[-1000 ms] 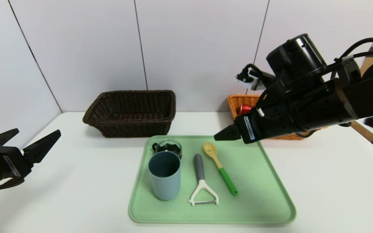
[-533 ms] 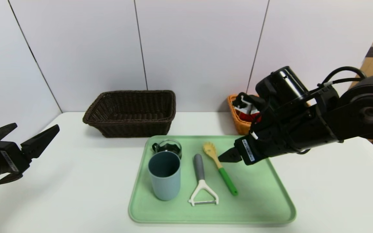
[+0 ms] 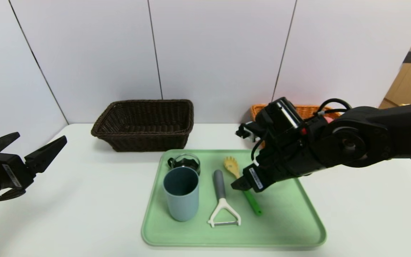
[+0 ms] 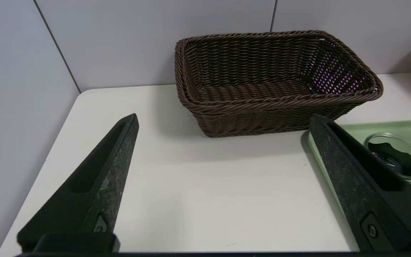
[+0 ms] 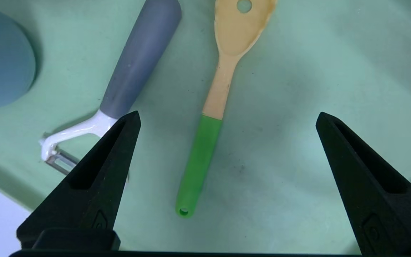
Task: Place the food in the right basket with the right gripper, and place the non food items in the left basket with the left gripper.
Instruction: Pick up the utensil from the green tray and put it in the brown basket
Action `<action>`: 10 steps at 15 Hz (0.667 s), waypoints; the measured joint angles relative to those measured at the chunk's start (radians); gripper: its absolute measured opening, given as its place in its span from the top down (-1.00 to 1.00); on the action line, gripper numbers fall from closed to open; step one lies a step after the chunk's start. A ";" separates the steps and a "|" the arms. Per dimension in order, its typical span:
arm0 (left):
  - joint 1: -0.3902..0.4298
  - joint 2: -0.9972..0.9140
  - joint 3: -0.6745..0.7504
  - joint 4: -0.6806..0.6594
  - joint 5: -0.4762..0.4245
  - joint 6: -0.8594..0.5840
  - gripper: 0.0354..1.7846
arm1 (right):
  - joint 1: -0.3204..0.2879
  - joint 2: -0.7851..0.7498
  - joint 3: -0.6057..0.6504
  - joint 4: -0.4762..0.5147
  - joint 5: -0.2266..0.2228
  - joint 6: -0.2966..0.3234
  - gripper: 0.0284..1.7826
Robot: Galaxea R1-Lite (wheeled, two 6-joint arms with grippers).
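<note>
My right gripper [image 3: 239,186] is open and empty, low over the green tray [image 3: 291,221]. It hangs above the green handle of a yellow slotted spoon [image 3: 253,205], which lies between its fingers in the right wrist view [image 5: 198,167]. A grey-handled white peeler [image 3: 221,200], a blue-grey cup [image 3: 181,192] and a small glass dish [image 3: 185,163] also sit on the tray. My left gripper [image 3: 40,138] is open and empty over the table's left edge. I see no food on the tray.
The dark brown basket [image 3: 145,123] stands empty behind the tray on the left, also in the left wrist view [image 4: 273,71]. The orange basket [image 3: 307,108] at the back right is mostly hidden behind my right arm.
My right arm has come straight down toward the tray, now over the spoon. The left gripper has barely moved.
</note>
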 joint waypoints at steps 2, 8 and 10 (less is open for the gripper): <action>0.000 0.001 0.000 0.001 -0.002 -0.002 -0.89 | -0.002 0.027 0.002 0.003 -0.023 -0.002 -0.90; 0.001 0.001 0.003 0.001 -0.002 -0.002 -0.89 | -0.003 0.060 0.019 0.002 -0.027 -0.001 -0.90; 0.001 0.001 0.004 0.001 -0.002 -0.001 -0.89 | -0.004 0.067 0.025 0.000 -0.027 0.000 -0.90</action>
